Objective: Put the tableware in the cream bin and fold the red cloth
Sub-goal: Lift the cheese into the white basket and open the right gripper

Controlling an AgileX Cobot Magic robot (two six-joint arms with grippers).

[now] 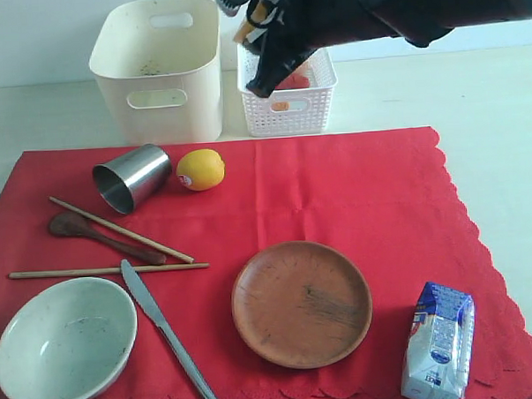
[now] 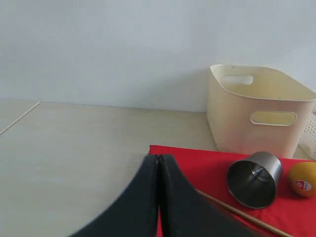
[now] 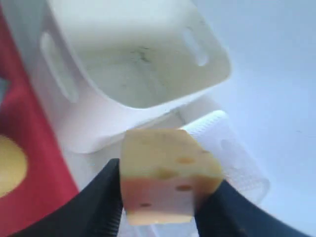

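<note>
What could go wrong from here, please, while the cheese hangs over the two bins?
The right gripper holds the cheese near the gap between the basket and the cream bin; released here, it might land in that bin or between them. The cup lies on its side beside the lemon, so it may roll when grasped.

Steel cup (image 1: 133, 177) on side beside lemon (image 1: 200, 169); plate (image 1: 301, 304), knife (image 1: 168, 332) on red cloth (image 1: 363, 195); cream bin (image 1: 159, 67) behind

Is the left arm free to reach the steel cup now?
Probably yes: the left gripper is shut and empty, and the steel cup lies nearby on the red cloth with nothing covering it.
</note>
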